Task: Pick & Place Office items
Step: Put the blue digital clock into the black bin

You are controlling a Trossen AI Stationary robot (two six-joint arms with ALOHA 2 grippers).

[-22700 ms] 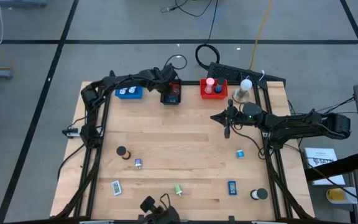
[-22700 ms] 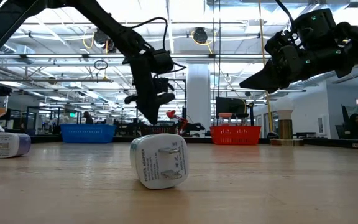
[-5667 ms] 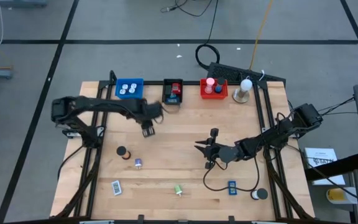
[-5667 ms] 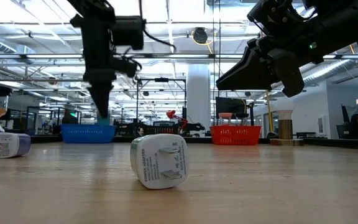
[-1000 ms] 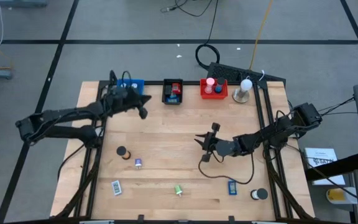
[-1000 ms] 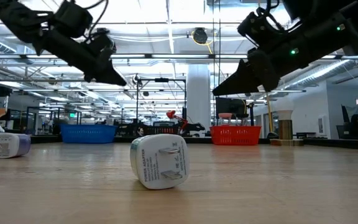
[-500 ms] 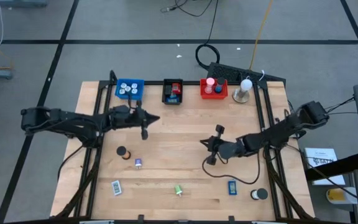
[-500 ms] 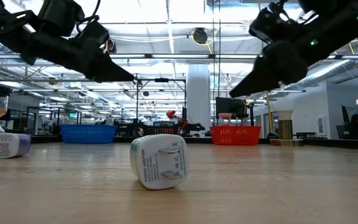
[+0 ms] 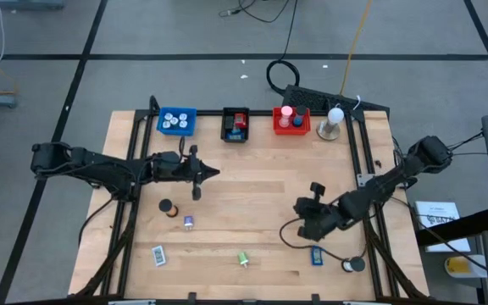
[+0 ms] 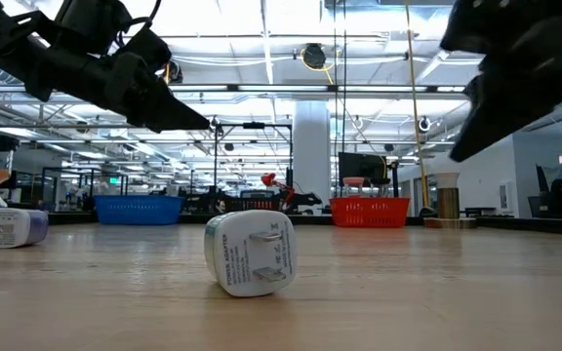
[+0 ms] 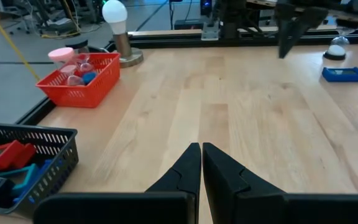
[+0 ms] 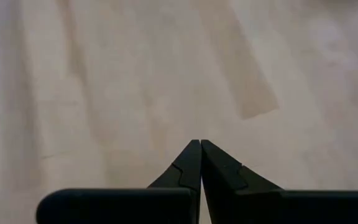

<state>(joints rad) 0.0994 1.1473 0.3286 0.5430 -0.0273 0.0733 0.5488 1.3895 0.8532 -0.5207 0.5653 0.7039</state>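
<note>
Office items lie loose on the near half of the table: a black cylinder, a purple cylinder, a white-and-teal rectangle, a green piece, a blue rectangle and a black-and-white cylinder. My left gripper hangs shut and empty over the left-middle of the table. My right gripper is shut and empty. It slants down over bare wood just beyond the blue rectangle.
Along the far edge stand a blue tray, a black tray, a red tray and a white ball-topped stand. A white plug adapter lies close to the low camera. Bare wood spreads between the two arms.
My left gripper has swung from beside the blue tray toward the table's middle and near edge, rising a little and tipping toward level. My right gripper has shut with nothing in it, gone toward the near right corner and turned downward.
</note>
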